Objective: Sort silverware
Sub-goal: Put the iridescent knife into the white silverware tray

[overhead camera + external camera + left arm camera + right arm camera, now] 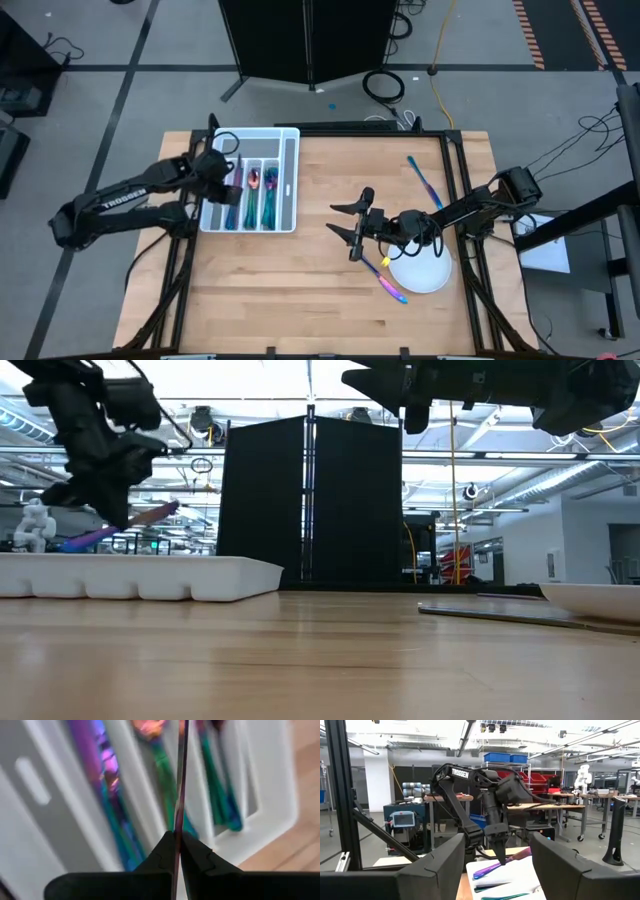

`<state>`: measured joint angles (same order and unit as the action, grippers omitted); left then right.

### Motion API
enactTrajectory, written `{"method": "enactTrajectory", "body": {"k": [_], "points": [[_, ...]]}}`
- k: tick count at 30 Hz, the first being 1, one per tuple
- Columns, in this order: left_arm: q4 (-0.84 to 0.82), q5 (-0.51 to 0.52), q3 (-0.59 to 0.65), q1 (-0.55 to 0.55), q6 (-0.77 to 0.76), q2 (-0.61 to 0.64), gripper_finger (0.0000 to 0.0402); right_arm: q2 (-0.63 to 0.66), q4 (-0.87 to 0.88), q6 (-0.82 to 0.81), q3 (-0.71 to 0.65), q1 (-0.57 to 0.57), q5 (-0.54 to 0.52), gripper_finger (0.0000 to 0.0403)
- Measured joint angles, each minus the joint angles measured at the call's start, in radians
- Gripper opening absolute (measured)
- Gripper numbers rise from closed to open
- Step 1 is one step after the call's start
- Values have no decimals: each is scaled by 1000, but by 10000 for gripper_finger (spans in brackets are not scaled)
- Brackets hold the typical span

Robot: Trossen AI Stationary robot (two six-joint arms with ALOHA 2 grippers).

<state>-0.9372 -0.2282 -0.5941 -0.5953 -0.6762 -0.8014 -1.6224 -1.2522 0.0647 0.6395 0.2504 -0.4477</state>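
My left gripper (222, 178) is above the white divided tray (290, 140), shut on one slim rainbow-metal piece of silverware (130, 525). The piece also shows in the right wrist view (502, 864). Several more pieces of silverware (255, 190) lie in the tray's compartments (110, 795). Another piece (385, 280) lies on the table with one end by the round white plate (425, 272). One more piece (425, 180) lies flat near the far right. My right gripper (346, 224) is open and empty, in the air left of the plate. My left gripper pinches the piece near its middle (176, 832) between its two fingers, on the piece's flat faces. The fingers come from above, pointing down, and lie across it. The piece is lifted clear above the tray and tilted, its purple-blue end (80, 543) lower than its pink end (165, 510).
The tray stands at the table's far left corner (150, 575). The plate sits at the right, near the table's right edge. Bare wood lies between the tray and the plate. A dark panel (310, 500) stands behind the table.
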Motion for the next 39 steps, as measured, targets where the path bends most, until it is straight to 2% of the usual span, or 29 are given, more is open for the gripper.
{"method": "enactTrajectory", "body": {"k": [12,18,27,39], "points": [[-35,-76,0,-145,109,-223,12,0,10,0,0,0,0,210],[-35,-97,0,-200,111,-316,13,0,28,0,0,0,0,210],[-20,-86,0,-223,80,-394,13,0,33,1,-1,0,0,210],[-9,-81,0,-223,113,-426,21,0,40,1,0,0,0,210]]}}
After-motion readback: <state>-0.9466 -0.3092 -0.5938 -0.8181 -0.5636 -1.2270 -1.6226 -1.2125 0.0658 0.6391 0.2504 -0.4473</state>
